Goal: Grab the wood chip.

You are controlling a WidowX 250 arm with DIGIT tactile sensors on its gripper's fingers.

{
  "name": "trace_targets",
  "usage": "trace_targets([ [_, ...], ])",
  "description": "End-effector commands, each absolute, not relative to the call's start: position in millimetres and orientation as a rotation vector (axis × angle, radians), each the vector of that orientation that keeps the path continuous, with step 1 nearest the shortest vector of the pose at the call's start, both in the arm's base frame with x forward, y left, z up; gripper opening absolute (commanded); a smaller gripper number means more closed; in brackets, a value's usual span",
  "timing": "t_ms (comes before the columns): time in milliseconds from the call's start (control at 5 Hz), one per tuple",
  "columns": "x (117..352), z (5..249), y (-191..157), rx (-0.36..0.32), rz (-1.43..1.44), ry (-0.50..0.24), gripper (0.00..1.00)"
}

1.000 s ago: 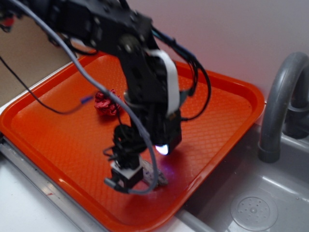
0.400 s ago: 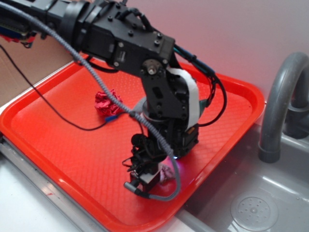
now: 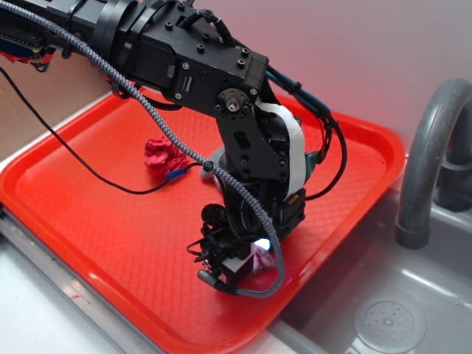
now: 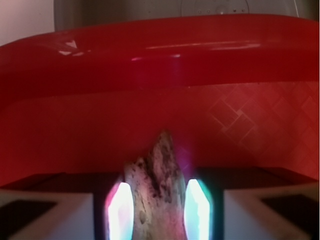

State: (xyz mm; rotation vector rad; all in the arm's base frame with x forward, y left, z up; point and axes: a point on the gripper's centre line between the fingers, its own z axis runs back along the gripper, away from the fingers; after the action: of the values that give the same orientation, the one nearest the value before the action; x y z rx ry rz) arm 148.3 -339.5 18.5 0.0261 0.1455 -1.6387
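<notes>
Flanking the wood chip, fingers face the tray wall.

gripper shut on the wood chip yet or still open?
Cannot tell. In the wrist view the wood chip sits between both fingers, close on each side, but contact isn't clear. Gripper is low over the tray.

This looks like a play-kitchen setup staged for robot work rather than a real home kitchen. A grey moulded sink with a drain and a curved grey faucet sits beside a red cafeteria tray on a pale counter. Loose cables trail over the tray before a plain wall.
</notes>
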Motion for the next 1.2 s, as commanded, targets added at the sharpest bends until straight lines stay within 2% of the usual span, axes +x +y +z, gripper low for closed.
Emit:
trace_targets([
  [0,147,59,-305,-0.041,-1.417,0.106,0.0],
  [200,179,106,-278,-0.16,-1.169,0.051,0.0],
  [400,184,155,-244,-0.168,-0.922,0.009,0.0],
  [600,175,191,-211,-0.152,-0.673,-0.019,0.0],
  [800,165,223,-174,-0.169,-0.425,-0.07,0.0],
  [1000,153,243,-160,-0.093,-0.177,-0.062,0.0],
])
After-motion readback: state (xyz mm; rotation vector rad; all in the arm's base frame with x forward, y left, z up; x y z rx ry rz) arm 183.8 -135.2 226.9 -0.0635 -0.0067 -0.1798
